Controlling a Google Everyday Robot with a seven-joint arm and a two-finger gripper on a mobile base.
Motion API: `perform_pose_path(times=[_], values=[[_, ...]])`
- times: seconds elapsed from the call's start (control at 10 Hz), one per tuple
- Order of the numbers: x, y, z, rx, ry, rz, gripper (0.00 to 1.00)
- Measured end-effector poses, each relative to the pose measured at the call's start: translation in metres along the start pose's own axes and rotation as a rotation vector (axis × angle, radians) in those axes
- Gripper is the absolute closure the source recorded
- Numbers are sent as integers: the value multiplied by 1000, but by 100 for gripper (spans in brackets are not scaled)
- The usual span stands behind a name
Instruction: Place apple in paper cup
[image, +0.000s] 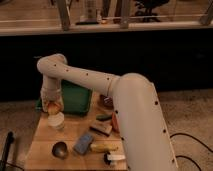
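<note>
The apple (53, 106), small, orange-red with yellowish patches, sits in my gripper (53, 106) at the left of the wooden table. It hangs right above the off-white paper cup (56, 121), almost touching its rim. The cup stands upright on the table's left side. My white arm reaches in from the lower right and bends down to the gripper.
A green tray (75, 97) lies at the table's back, behind the cup. A small dark metal bowl (60, 149) stands near the front left. A blue-grey sponge (83, 143), a banana-like yellow item (103, 147) and other small objects lie beside my arm. The wooden table (42, 140) ends at the left.
</note>
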Motion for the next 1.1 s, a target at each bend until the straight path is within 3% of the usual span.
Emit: perform_pose_path(times=[0.4, 0.5, 1.1], values=[[-6, -1, 2, 5, 4, 3, 99], [-6, -1, 2, 6, 1, 5, 93], [-11, 2, 6, 15, -36, 2, 32]])
